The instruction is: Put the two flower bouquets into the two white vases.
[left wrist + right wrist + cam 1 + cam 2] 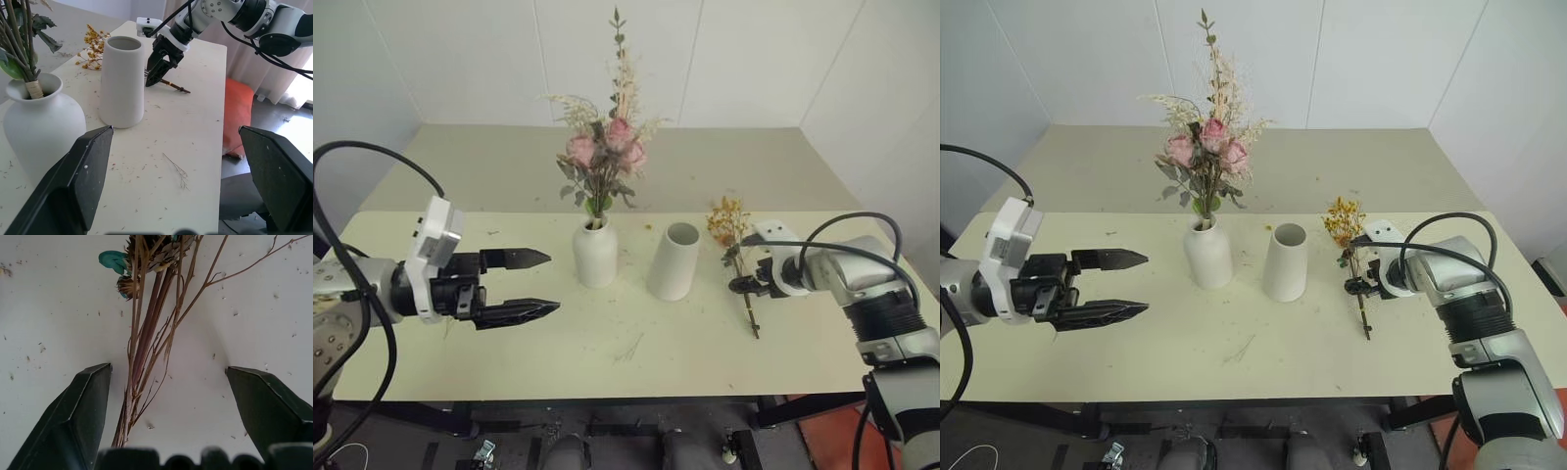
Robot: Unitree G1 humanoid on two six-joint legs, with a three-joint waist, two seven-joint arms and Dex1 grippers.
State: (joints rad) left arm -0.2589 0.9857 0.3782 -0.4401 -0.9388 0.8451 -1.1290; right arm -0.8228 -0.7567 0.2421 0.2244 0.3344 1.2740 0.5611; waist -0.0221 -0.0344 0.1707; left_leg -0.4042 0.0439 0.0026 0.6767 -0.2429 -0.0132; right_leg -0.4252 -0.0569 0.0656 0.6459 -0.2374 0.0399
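Both fingers of the right gripper [166,396] stand spread on either side of the thin stems of the yellow-orange bouquet [732,245], which lies flat on the table [705,343] just beside the empty cone vase [674,260]; nothing is clamped. Apart from the vases, the left gripper [536,285] hangs over the table with its fingers wide and empty. Pink roses [605,147] stand upright in the bottle vase [595,255], close beside the cone vase.
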